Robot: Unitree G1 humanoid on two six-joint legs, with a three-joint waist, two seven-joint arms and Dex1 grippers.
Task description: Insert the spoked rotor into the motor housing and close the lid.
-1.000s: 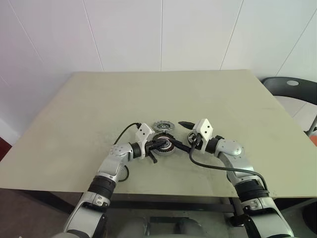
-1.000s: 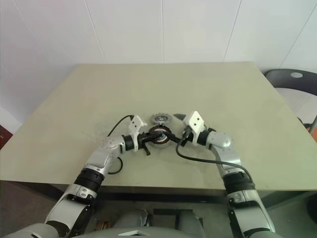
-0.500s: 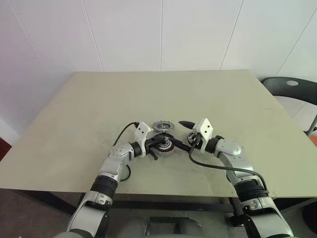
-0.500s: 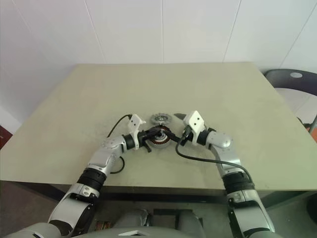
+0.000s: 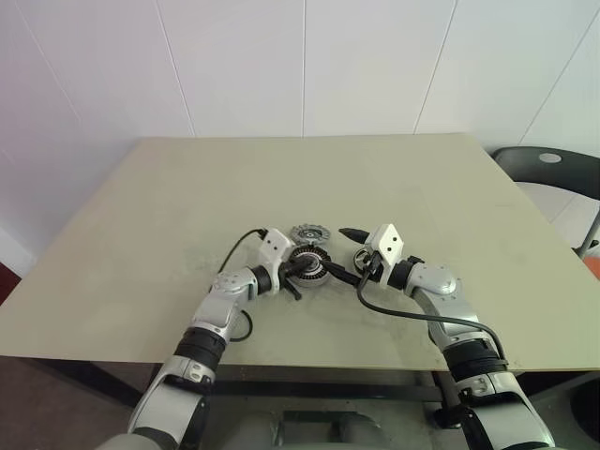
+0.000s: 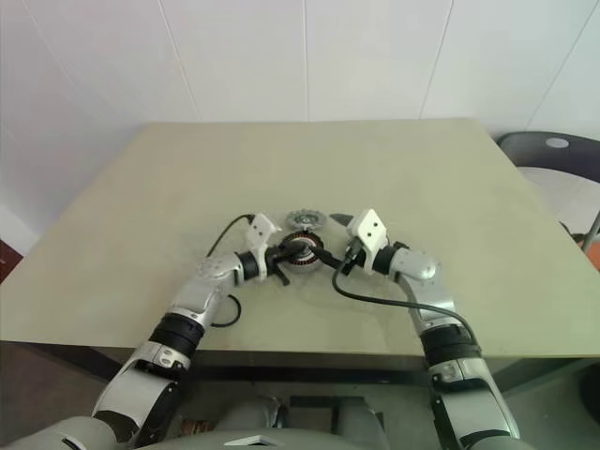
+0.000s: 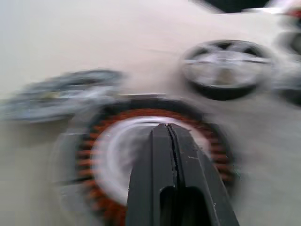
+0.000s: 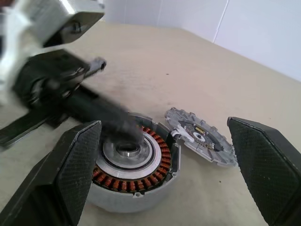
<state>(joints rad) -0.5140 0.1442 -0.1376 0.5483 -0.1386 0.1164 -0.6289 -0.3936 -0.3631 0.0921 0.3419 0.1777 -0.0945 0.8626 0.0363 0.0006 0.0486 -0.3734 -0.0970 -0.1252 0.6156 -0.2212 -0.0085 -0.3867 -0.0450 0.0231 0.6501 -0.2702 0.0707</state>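
The spoked rotor (image 7: 225,66) lies flat on the table (image 5: 422,187), face up, so its axis stands upright. It is not in the motor housing (image 8: 134,162). From the left gripper (image 5: 302,270) it lies past the housing, on the far side of the copper ring and off toward the right arm. That gripper would have to reach over the housing to get it.

The left gripper is clenched, its two black fingers (image 7: 168,155) pressed together with nothing between them. Their tip rests at, or just over, the silvery hub in the middle of the windings, though I cannot tell whether it actually touches.

The right gripper (image 5: 339,251) comes in level from the other side with its jaws spread as wide as they go, holding nothing. The housing sits just ahead of its fingertips. By my reckoning this is the nearer hand for the rotor, and the only one ready to take it.

A flat grey toothed plate (image 5: 307,233) — the lid, I would guess — lies just beside the housing on the side away from the robot, beyond both grippers.

Whichever hand fetches the rotor must keep it level — it has to drop straight down onto that hub.
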